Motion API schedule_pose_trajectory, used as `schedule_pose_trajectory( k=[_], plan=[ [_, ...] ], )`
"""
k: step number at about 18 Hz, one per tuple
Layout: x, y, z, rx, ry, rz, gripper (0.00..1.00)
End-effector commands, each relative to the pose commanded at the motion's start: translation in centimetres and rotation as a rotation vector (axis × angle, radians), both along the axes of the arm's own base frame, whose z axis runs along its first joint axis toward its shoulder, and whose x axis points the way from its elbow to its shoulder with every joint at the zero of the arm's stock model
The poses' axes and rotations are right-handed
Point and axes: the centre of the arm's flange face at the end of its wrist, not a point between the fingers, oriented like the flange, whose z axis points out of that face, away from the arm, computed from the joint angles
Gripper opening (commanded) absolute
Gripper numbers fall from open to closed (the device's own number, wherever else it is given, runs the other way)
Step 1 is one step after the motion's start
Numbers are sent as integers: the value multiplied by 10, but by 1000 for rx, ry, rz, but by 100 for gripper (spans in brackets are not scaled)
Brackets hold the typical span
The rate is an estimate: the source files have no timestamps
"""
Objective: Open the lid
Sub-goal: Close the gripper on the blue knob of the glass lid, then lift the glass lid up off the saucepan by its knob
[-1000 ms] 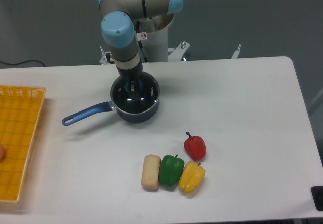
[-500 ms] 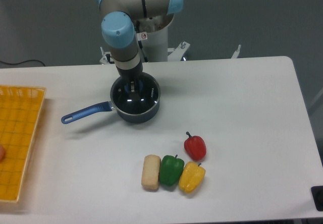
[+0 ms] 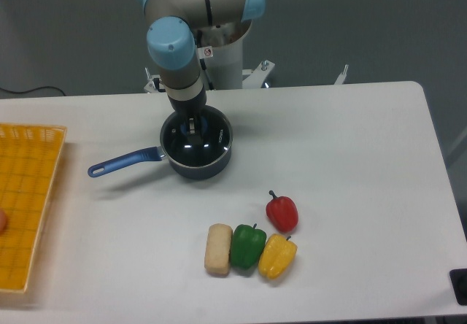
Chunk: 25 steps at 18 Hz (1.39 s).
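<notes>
A dark blue saucepan (image 3: 212, 162) with a long blue handle (image 3: 122, 163) stands at the back middle of the table. The glass lid (image 3: 204, 143) lies flat on it, its metal rim matching the pan's edge. My gripper (image 3: 191, 126) points straight down onto the lid's centre. Its fingers stand on either side of the blue knob, which they mostly hide, and look shut on it. The lid still rests on the pan.
A yellow basket (image 3: 29, 200) sits at the left edge. Near the front lie a red pepper (image 3: 282, 211), a green pepper (image 3: 247, 245), a yellow pepper (image 3: 278, 256) and a beige loaf (image 3: 218, 248). The robot base (image 3: 226, 61) stands behind the pan.
The saucepan has turned slightly: its handle tip has crept left and up a little. The gripper stays over the lid's centre.
</notes>
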Motion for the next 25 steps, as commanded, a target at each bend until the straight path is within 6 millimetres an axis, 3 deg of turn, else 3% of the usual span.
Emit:
schedule_pose_trajectory(
  k=[25],
  plan=[
    [-5, 5, 1, 9, -10, 11, 59]
  ],
)
